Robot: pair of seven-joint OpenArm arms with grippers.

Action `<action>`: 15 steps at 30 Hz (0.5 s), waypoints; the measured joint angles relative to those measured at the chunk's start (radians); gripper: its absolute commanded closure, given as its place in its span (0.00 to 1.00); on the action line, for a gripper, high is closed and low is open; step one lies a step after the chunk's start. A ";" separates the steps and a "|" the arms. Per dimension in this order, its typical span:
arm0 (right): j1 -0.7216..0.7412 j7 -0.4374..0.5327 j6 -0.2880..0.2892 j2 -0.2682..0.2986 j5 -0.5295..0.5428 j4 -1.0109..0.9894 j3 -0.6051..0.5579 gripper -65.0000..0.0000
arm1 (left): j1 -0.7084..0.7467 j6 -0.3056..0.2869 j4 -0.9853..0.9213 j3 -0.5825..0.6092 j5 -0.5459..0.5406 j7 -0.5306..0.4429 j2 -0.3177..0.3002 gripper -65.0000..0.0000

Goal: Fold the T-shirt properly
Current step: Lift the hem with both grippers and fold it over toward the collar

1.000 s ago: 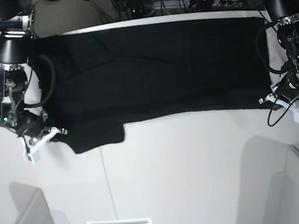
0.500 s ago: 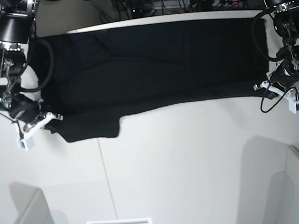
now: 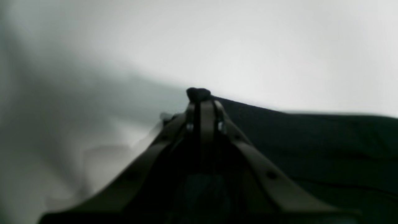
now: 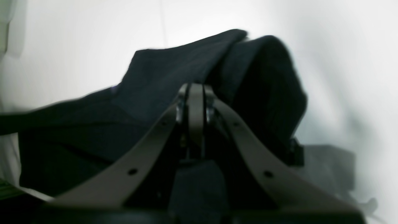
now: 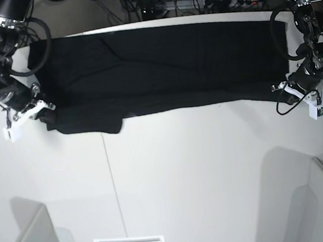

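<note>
Both grippers have moved toward the far edge of the table (image 5: pixel 172 177) since a second ago, dragging the T-shirt's near hem with them, so the shirt (image 5: pixel 162 64) now forms a narrower black band. The right gripper (image 5: pixel 44 105) is clamped shut on the shirt's near corner at the base view's left. The left gripper (image 5: pixel 281 86) is also closed, apparently pinching the opposite near corner, though its wrist view is blurred. The shirt stretches flat between them.

No readable text or labels anywhere.
</note>
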 measured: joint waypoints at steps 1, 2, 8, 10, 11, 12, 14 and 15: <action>-0.013 0.002 0.000 -0.002 0.016 0.016 0.018 1.00 | 0.004 -0.003 0.001 0.000 0.000 0.004 0.001 1.00; -0.022 0.006 0.000 -0.006 0.024 0.029 0.032 1.00 | 0.010 -0.002 0.000 0.000 0.000 0.008 0.001 1.00; -0.094 -0.027 0.000 -0.030 0.038 0.094 0.089 1.00 | 0.024 -0.003 0.003 0.000 0.000 0.008 -0.001 1.00; -0.103 -0.027 0.000 -0.031 0.038 0.109 0.096 1.00 | 0.038 -0.001 0.020 0.000 -0.012 0.009 -0.001 1.00; -0.106 -0.027 0.000 -0.031 0.041 0.119 0.100 1.00 | 0.043 0.000 0.029 0.000 -0.037 0.008 -0.001 1.00; -0.109 -0.027 0.000 -0.031 0.041 0.125 0.105 1.00 | 0.047 0.000 0.036 0.000 -0.064 0.008 -0.001 1.00; -0.121 -0.026 0.000 -0.031 0.042 0.130 0.108 1.00 | 0.061 -0.004 0.041 -0.014 -0.101 0.008 -0.002 1.00; -0.131 -0.029 0.000 -0.031 0.043 0.137 0.114 1.00 | 0.072 -0.004 0.041 -0.032 -0.111 0.008 -0.002 1.00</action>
